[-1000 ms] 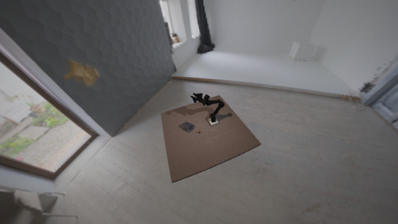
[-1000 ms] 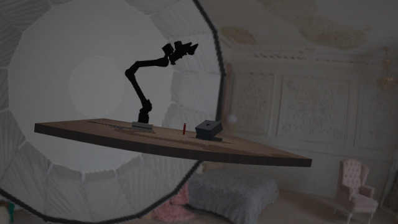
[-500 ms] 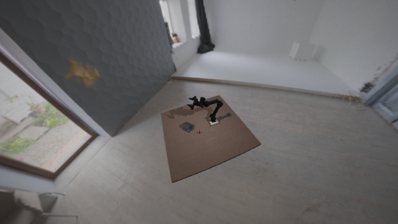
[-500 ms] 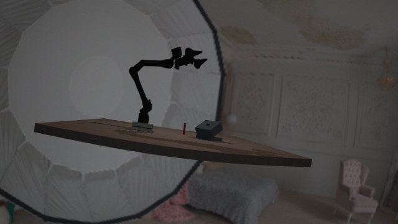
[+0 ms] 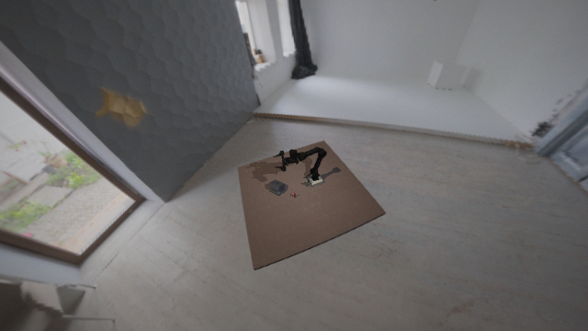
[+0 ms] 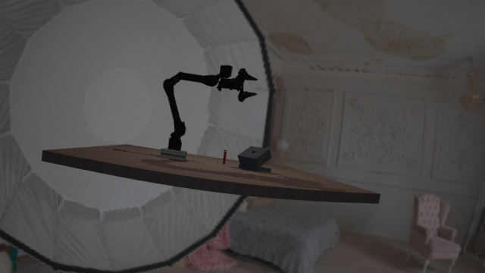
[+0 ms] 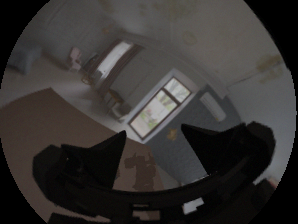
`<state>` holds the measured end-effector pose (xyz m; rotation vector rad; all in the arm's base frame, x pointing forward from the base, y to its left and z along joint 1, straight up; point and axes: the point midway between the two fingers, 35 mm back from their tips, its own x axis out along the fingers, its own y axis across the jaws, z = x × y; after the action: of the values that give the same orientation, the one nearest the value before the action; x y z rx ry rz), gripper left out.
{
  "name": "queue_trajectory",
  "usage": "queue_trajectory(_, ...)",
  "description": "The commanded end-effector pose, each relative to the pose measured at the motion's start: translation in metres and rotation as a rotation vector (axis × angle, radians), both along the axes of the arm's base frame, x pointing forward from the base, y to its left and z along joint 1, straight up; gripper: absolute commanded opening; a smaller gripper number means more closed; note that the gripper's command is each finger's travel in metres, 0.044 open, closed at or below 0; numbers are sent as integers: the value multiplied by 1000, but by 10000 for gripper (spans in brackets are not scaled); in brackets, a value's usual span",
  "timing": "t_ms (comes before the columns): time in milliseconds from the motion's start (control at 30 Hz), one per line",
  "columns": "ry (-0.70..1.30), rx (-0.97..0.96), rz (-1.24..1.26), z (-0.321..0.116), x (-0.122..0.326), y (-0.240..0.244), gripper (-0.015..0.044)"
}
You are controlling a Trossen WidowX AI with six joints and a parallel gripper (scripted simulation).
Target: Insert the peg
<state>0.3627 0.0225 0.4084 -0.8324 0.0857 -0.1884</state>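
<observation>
With the gripper (image 6: 248, 86) spread wide, holding nothing, high above the panel (image 6: 255, 158), the red peg (image 6: 224, 157) stands upright on the table (image 6: 114, 161) just beside that panel, so the reach is barely under way and next calls for descending over the peg.

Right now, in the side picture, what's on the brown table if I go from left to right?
Robot base → red peg → dark sloped panel with the hole. The open gripper hangs high above, holding nothing.
</observation>
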Motion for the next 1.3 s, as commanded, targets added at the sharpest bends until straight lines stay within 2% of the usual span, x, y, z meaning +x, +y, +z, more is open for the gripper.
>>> queue_trajectory(0,124,-137,61,-25,11,15,440)
queue_trajectory(600,554,-660,379,-130,22,65,440)
queue_trajectory(1267,896,-1167,899,-232,-11,103,440)
